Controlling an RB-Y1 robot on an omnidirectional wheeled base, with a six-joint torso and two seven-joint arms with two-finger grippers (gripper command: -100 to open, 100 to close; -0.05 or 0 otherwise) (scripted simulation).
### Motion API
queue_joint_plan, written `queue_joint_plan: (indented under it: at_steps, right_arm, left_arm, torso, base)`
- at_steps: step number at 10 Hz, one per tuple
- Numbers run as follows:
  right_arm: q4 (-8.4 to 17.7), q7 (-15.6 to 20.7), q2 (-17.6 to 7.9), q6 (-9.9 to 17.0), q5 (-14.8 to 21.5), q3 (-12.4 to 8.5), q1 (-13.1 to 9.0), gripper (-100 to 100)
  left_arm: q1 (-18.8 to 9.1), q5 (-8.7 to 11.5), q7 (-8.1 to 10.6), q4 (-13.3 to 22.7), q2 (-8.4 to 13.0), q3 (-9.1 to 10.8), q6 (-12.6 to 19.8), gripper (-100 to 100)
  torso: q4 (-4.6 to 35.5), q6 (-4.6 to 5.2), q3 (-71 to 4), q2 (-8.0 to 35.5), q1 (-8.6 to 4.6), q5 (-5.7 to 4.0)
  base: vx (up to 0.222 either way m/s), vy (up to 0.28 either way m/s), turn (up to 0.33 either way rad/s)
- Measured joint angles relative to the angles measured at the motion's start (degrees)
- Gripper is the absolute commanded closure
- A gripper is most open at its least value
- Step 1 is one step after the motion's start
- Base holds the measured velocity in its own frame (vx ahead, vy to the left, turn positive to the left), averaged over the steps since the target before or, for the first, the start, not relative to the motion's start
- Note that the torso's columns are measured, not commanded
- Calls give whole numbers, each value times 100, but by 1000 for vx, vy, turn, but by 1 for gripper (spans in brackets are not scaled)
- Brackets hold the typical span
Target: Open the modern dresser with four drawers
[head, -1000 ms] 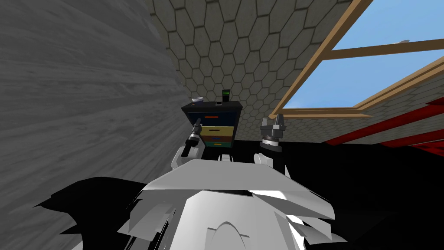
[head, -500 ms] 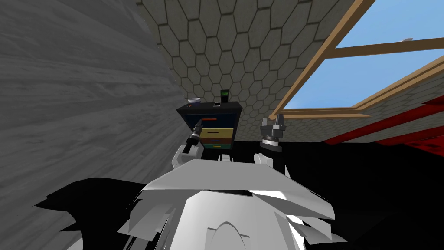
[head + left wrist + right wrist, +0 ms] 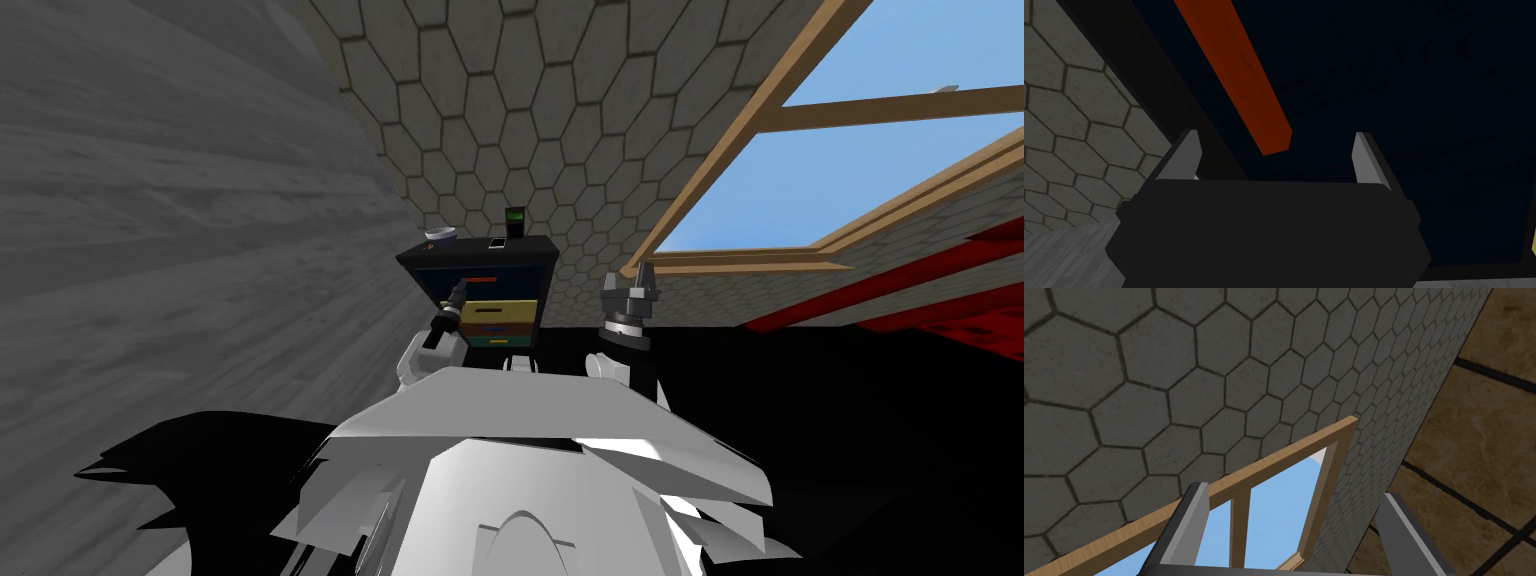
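Now the left gripper (image 3: 1276, 135) is hovering with fingers spread, the orange-red handle (image 3: 1234, 65) ending between them, just ahead. Behind it, the dresser (image 3: 490, 290) is presenting its dark top drawer (image 3: 1399, 100). The right gripper (image 3: 630, 288) is hanging open alongside.

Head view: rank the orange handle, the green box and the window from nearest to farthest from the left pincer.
1. Orange handle: just ahead of the left pincer, on the front of the dresser.
2. Green box: higher, at the back of the dresser top.
3. Window: far off to the right.
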Motion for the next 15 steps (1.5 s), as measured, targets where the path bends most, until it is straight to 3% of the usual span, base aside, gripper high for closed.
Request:
queue_joint_plan:
  at_steps: [2,3,8,9,15]
  right_arm:
    - [0,0,0,0,0,0,1,0]
    - [0,0,0,0,0,0,0,0]
    - [1,0,1,1,0,1,-3,0]
    - [1,0,0,1,0,0,-2,0]
    - [0,0,0,0,0,0,1,0]
  left_arm:
    - [-7,-3,2,-81,9,-2,103,-100]
    - [-9,-4,3,-95,9,-3,129,100]
    - [147,3,24,-323,62,-60,155,100]
    - [153,3,25,-330,63,-62,155,-100]
    - [123,11,26,-465,140,-40,458,-100]
  torso:
    - [-4,1,-11,-20,6,1]
    - [-4,0,-8,-9,5,2]
    - [-1,0,-3,-3,3,0]
    - [-10,1,-23,-40,6,2]
    - [8,0,14,19,0,-1]
  base:
    - [84,7,-16]
    - [9,1,2]
    - [-153,-10,30]
    - [75,8,-49]
    - [131,12,-23]
